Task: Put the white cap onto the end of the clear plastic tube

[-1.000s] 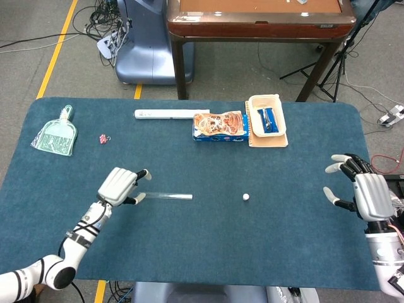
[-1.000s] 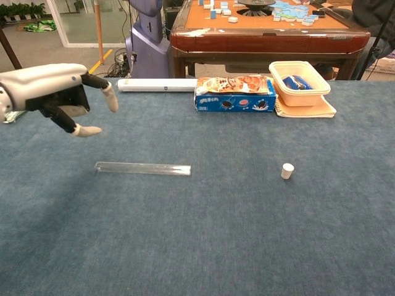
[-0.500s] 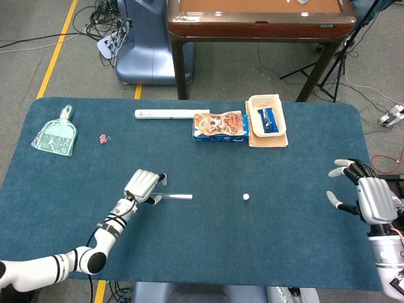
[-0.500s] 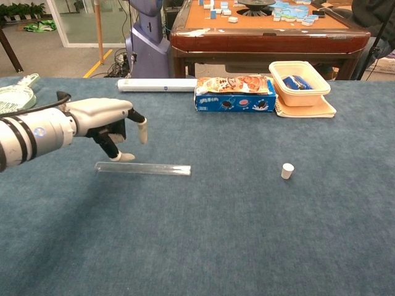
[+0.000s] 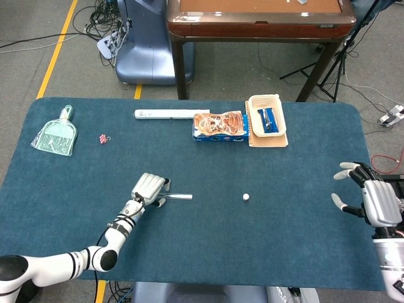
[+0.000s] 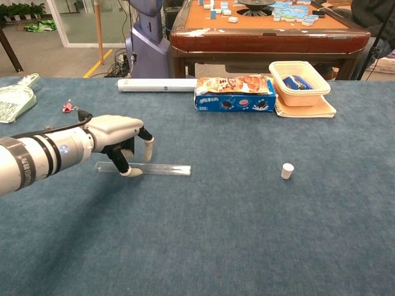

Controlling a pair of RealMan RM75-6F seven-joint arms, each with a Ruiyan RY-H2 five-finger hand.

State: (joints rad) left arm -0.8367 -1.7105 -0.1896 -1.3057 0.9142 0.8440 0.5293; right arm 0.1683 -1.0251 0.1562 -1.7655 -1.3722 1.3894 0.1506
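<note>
The clear plastic tube (image 5: 179,197) (image 6: 164,169) lies flat on the blue table, left of centre. My left hand (image 5: 149,188) (image 6: 120,139) is lowered over the tube's left part; its thumb touches the near side and its other fingers hang on the far side, not closed around it. The tube's left stretch is hidden under this hand in the head view. The small white cap (image 5: 246,197) (image 6: 287,171) stands alone on the cloth to the tube's right, well apart from it. My right hand (image 5: 369,201) hovers at the table's right edge with fingers spread and nothing in it.
At the back stand a long white box (image 5: 170,113), a snack box (image 5: 219,126) and a beige tray (image 5: 278,101) holding a blue packet. A green dustpan (image 5: 55,136) and a pink clip (image 5: 103,138) lie at the far left.
My left hand moved right and down from beside the tube's left end onto the tube. My right hand drifted slightly right and down.
</note>
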